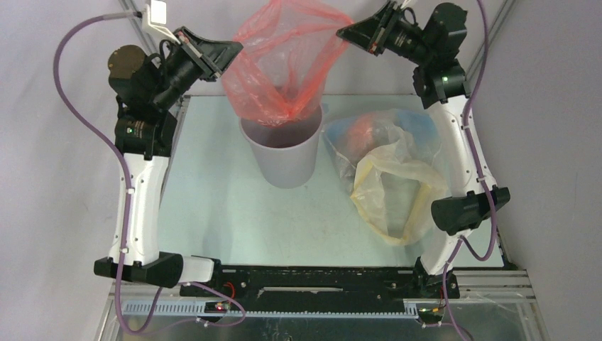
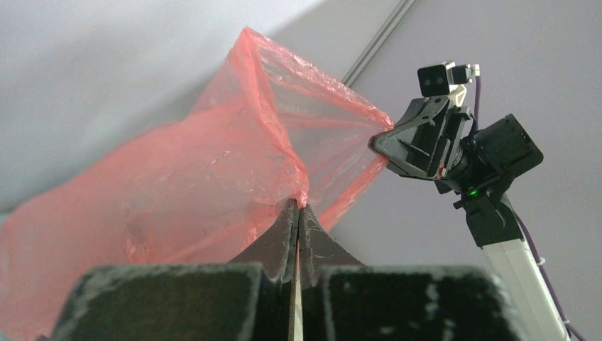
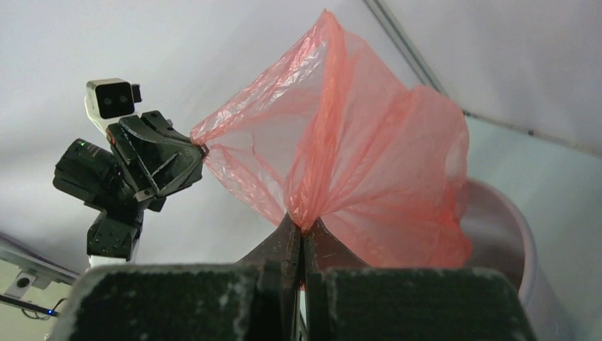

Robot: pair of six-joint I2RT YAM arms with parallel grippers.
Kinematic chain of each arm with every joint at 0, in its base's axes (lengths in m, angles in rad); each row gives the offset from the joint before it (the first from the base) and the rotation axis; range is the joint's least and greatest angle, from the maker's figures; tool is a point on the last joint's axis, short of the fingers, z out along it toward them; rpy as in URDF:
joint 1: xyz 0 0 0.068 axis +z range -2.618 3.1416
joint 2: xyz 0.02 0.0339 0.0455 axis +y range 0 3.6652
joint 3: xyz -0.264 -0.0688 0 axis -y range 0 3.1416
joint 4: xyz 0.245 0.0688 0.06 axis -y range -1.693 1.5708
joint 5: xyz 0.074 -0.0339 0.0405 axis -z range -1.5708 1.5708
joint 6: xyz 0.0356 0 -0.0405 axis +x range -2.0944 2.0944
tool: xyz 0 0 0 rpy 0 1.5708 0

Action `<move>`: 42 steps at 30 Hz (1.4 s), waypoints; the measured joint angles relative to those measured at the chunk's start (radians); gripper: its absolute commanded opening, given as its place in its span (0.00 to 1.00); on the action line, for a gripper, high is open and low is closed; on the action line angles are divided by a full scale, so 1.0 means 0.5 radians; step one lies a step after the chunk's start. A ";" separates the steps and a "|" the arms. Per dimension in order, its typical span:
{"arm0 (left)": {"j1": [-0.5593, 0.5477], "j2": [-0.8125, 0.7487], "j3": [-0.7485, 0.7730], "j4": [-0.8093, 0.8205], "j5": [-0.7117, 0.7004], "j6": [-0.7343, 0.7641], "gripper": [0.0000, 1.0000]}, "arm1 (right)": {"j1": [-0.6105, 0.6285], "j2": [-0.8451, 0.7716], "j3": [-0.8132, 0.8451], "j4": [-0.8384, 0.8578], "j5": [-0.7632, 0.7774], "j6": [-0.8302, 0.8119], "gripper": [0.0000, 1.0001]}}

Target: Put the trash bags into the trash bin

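Observation:
The red-pink trash bag [image 1: 287, 60] hangs stretched between my two grippers above the light-grey trash bin [image 1: 284, 160], its bottom end dipping inside the rim. My left gripper [image 1: 238, 48] is shut on the bag's left edge [image 2: 213, 177]. My right gripper [image 1: 341, 31] is shut on its right edge [image 3: 369, 156]. The bin's rim shows in the right wrist view [image 3: 511, 227]. A pale yellow bag [image 1: 394, 195] and a light blue bag [image 1: 387, 128] lie crumpled on the table right of the bin.
The table [image 1: 213, 199] is pale green with a black rail along its near edge. Both arms rise from the near corners. The right arm's elbow [image 1: 468, 206] sits next to the yellow bag.

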State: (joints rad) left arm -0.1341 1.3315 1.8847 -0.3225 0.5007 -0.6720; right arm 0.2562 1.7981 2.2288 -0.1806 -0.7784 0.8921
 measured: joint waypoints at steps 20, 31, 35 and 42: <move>0.000 -0.119 -0.249 -0.036 0.002 -0.004 0.00 | -0.161 -0.065 -0.114 -0.108 -0.095 0.024 0.00; 0.002 -0.381 -0.434 -0.043 0.101 -0.112 0.00 | -0.062 -0.064 -0.114 -0.340 -0.178 -0.012 0.00; 0.018 -0.421 -0.550 -0.022 0.118 -0.124 0.00 | -0.003 -0.064 -0.124 -0.440 -0.145 -0.091 0.00; 0.088 -0.262 -0.667 -0.076 0.008 -0.045 0.00 | 0.030 -0.023 -0.144 -0.645 0.059 -0.320 0.00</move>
State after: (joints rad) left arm -0.0902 1.2007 1.5513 -0.3607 0.5045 -0.6945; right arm 0.2710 1.7866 2.1567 -0.5030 -0.7490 0.7322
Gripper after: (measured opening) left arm 0.004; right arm 0.007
